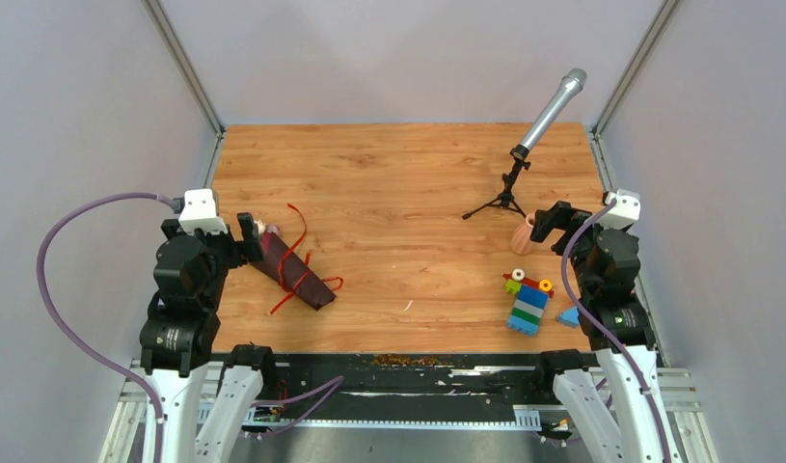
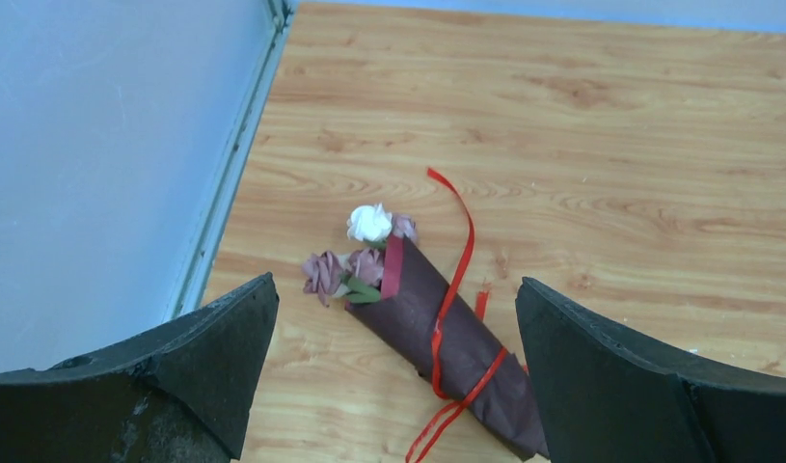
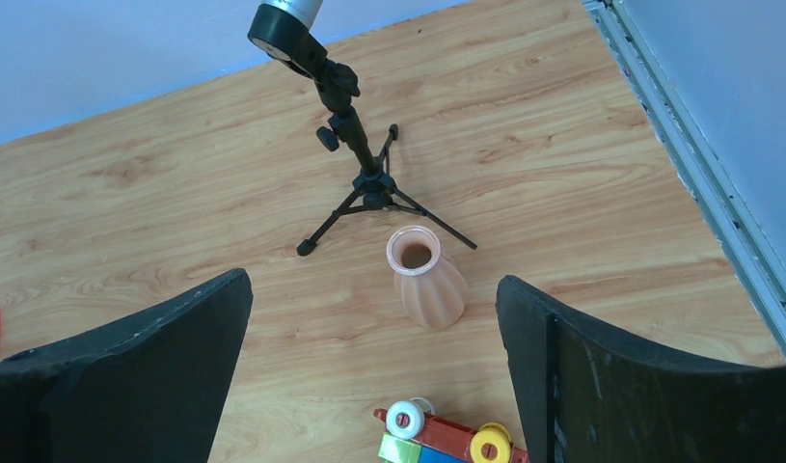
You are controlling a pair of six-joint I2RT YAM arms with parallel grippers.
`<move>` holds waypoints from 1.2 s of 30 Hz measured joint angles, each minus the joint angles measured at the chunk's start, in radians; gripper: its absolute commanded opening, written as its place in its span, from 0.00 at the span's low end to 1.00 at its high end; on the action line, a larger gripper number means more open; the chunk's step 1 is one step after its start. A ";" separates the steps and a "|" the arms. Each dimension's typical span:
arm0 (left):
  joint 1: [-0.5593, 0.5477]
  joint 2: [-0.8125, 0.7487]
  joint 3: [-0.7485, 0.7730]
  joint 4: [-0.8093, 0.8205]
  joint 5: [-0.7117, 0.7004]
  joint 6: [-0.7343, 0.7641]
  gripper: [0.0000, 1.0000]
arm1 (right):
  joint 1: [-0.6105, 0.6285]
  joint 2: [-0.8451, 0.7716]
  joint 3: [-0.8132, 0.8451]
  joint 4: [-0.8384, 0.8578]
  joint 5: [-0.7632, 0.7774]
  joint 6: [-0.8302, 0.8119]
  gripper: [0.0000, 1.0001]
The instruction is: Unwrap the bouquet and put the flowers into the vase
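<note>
Bouquet (image 2: 437,347) lies wrapped on the worktop's (image 1: 389,193) left, narrow end hidden in the wrist view by the left end effector (image 2: 393,289), jaws apart. Right end effector (image 3: 372,285), also apart, faces the vase (image 3: 427,285) beside a microphone tripod (image 3: 369,188).

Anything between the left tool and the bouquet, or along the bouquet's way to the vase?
Nothing visible. The open left tool frames the bouquet. The way to the vase is bare table; the microphone tripod stands just beyond the vase and the toy-brick stack on its near side, both off the direct line.
</note>
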 measured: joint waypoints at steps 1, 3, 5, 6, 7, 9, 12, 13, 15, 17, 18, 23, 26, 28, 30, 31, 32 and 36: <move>0.000 0.011 0.003 -0.010 -0.004 -0.004 1.00 | 0.000 0.000 0.000 -0.005 0.002 0.000 1.00; 0.000 0.021 0.003 -0.029 -0.015 -0.014 1.00 | 0.000 0.000 0.000 -0.012 0.004 -0.001 1.00; 0.000 0.021 0.003 -0.051 -0.024 -0.024 1.00 | 0.000 -0.002 0.000 -0.015 0.004 -0.003 1.00; 0.000 0.018 0.003 -0.057 -0.026 -0.028 1.00 | 0.000 -0.005 0.000 -0.016 0.004 -0.004 1.00; 0.000 0.012 0.003 -0.061 -0.026 -0.037 1.00 | 0.000 -0.006 0.000 -0.016 0.003 -0.005 1.00; 0.000 0.000 0.003 -0.072 -0.029 -0.054 1.00 | 0.000 -0.010 0.000 -0.016 0.003 -0.007 1.00; 0.000 -0.007 0.003 -0.100 -0.049 -0.088 1.00 | 0.000 -0.011 0.000 -0.016 -0.002 -0.007 1.00; 0.000 -0.006 0.003 -0.109 -0.053 -0.096 1.00 | 0.000 -0.010 0.000 -0.016 -0.003 -0.008 1.00; 0.000 0.002 0.003 -0.138 -0.050 -0.130 1.00 | 0.000 -0.010 0.000 -0.016 -0.013 -0.008 1.00; 0.000 0.011 -0.003 -0.153 -0.028 -0.169 1.00 | 0.000 -0.010 0.000 -0.016 -0.025 -0.009 1.00; 0.000 0.013 -0.013 -0.153 -0.014 -0.187 1.00 | 0.000 -0.010 0.000 -0.016 -0.029 -0.010 1.00; 0.000 0.040 -0.132 -0.117 0.094 -0.334 1.00 | 0.000 -0.010 0.000 -0.016 -0.054 -0.014 1.00; 0.000 0.069 -0.265 -0.042 0.155 -0.447 0.99 | 0.000 -0.009 0.000 -0.016 -0.069 -0.015 1.00; 0.000 0.076 -0.356 -0.010 0.170 -0.515 0.97 | 0.000 -0.006 0.000 -0.016 -0.078 -0.015 1.00; 0.000 0.075 -0.435 0.020 0.178 -0.584 0.94 | 0.000 -0.001 0.000 -0.016 -0.088 -0.016 1.00; 0.000 0.068 -0.468 0.041 0.182 -0.616 0.92 | 0.000 0.002 0.000 -0.016 -0.092 -0.016 1.00; 0.000 0.060 -0.495 0.058 0.187 -0.643 0.91 | 0.000 0.003 0.000 -0.016 -0.096 -0.016 1.00; 0.000 0.039 -0.583 0.126 0.206 -0.731 0.85 | 0.000 0.012 0.000 -0.016 -0.108 -0.016 1.00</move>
